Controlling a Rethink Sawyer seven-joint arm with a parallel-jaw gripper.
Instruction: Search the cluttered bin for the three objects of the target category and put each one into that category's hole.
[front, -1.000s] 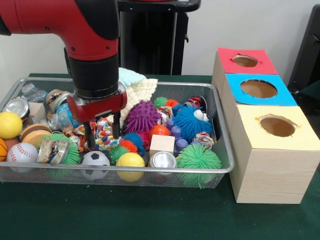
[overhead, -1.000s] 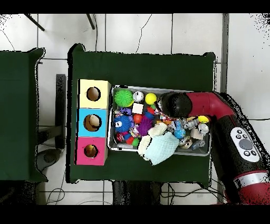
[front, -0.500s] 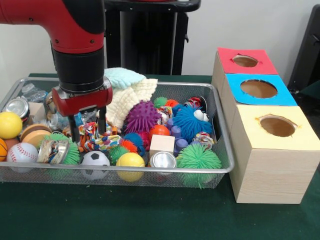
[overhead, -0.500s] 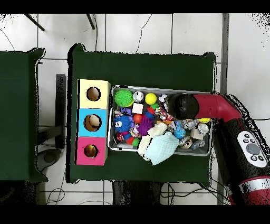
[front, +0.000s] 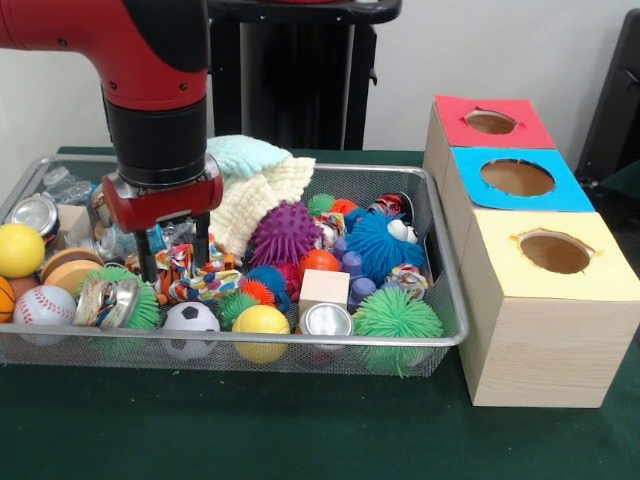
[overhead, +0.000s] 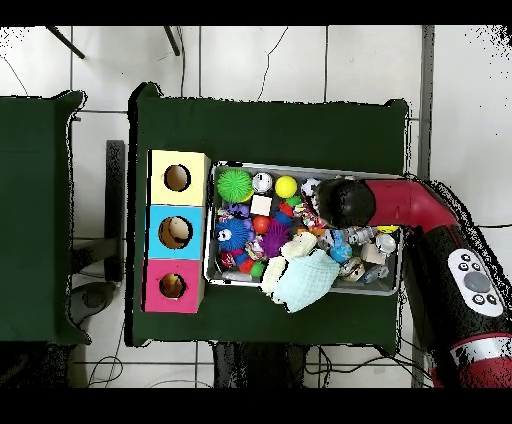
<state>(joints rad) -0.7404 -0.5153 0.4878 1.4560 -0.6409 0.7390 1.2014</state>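
The end effector (front: 173, 258) has shifted from beside the soccer ball (front: 190, 320) toward the bin's (front: 440, 335) can-filled end.

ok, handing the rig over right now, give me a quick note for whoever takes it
Gripper: open, fingers down in the left half of the wire bin, straddling the multicoloured rope toy. Nothing held.
Bin is full: balls, spiky toys, cans, a wooden block, cloths at the back.
Boxes with holes stand beside the bin: red, blue, yellow. Nothing can be seen in any hole from these views.
Done: no drop-off visible.
Left: which category is the target cannot be told. Three objects to find, pick and drop.
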